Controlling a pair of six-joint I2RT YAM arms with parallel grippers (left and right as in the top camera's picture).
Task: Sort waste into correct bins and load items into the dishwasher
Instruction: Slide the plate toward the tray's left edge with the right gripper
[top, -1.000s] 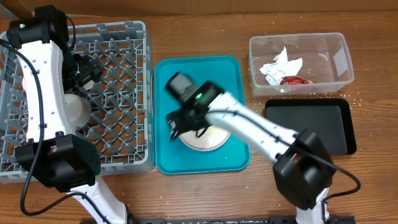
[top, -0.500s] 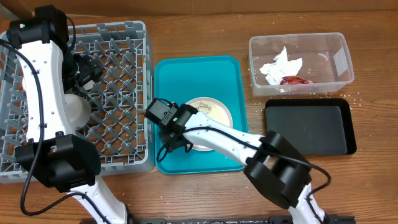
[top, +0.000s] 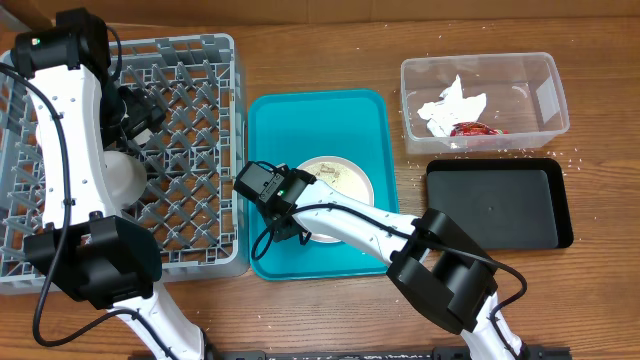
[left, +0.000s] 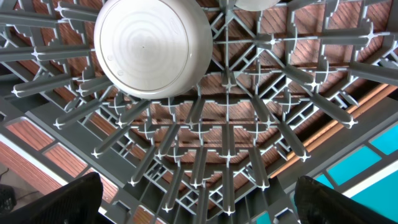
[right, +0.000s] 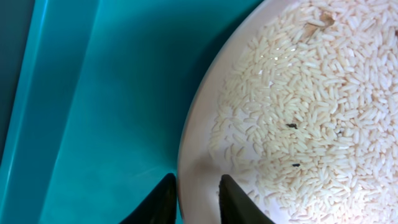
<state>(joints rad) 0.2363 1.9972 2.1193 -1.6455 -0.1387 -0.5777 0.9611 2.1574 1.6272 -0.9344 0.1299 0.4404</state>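
A round white plate (top: 340, 182) covered in pale rice grains (right: 311, 112) lies on the teal serving tray (top: 320, 120). My right gripper (top: 292, 226) (right: 198, 200) is closing on the plate's (right: 199, 143) near-left rim, one finger outside over the tray, the other on the plate's inner face. My left gripper (left: 202, 205) hangs open over the grey dish rack (top: 200, 150), its dark fingertips (left: 68, 199) far apart. An upturned white bowl (left: 152, 46) (top: 120, 175) sits in the rack. The clear tub (top: 480, 58) holds a crumpled napkin (top: 450, 105) and a red wrapper (top: 472, 130).
A shallow black tray (top: 500, 205) lies on the wooden table in front of the clear tub, with a few loose grains scattered around both. The rack stands left of the teal tray, its upright pegs filling the floor under my left gripper.
My right arm swung left and down from above the plate to its near-left edge, and its jaws closed in on the rim. The left arm stayed still.
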